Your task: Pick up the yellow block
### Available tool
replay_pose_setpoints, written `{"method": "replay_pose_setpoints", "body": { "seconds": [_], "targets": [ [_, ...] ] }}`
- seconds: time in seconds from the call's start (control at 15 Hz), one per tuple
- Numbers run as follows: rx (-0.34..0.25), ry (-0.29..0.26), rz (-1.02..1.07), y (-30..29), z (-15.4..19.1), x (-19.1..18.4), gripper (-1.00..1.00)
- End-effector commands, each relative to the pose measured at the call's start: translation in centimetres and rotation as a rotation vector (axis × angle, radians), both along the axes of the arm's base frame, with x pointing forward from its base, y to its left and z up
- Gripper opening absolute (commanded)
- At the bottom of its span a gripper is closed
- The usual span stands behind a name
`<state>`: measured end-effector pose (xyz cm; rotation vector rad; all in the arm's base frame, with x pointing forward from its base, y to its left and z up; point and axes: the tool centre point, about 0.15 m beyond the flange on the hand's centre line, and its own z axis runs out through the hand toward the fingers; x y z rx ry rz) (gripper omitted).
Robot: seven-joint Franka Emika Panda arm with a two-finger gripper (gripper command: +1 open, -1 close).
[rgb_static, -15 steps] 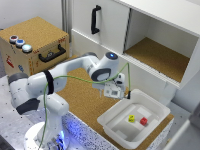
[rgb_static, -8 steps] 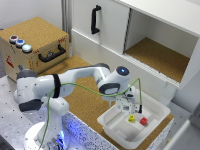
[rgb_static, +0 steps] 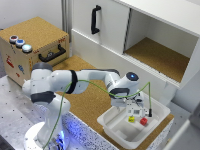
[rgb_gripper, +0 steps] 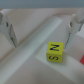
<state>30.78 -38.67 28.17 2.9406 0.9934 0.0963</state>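
yellow block (rgb_gripper: 54,51) with dark markings lying in the white bin (rgb_static: 116,131), red block (rgb_static: 143,121) just beside it, gripper (rgb_static: 131,108) poised above the bin with fingers (rgb_gripper: 7,26) spread and clasping nothing, wooden crate (rgb_static: 35,46) and white cabinet (rgb_static: 107,22) beyond

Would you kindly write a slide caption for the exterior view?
Panda arm's gripper poised above the white tray holding the yellow block and red block.
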Motion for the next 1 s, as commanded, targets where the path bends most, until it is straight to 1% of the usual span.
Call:
{"method": "replay_pose_setpoints", "body": {
  "seconds": [0.0, 0.13, 0.2, 0.27, 0.33, 0.4, 0.47, 0.6, 0.93],
  "targets": [
    [0.169, -0.033, 0.048, -2.9, -3.6, 3.7, 1.0],
    [0.137, -0.063, 0.033, -3.0, -4.1, 3.9, 1.0],
    [0.096, -0.067, 0.014, -3.2, -4.5, 3.9, 1.0],
    [0.095, -0.065, -0.007, -3.7, -5.0, 3.9, 1.0],
    [0.111, -0.035, -0.011, -4.1, -5.9, 4.1, 1.0],
    [0.111, -0.021, 0.003, -4.2, -6.3, 4.3, 1.0],
    [0.102, -0.019, 0.02, -4.1, -6.7, 4.5, 1.0],
    [0.113, 0.01, 0.046, -4.0, -7.5, 5.2, 1.0],
    [0.13, 0.024, 0.022, -4.2, -8.4, 5.7, 1.0]
  ]
}}
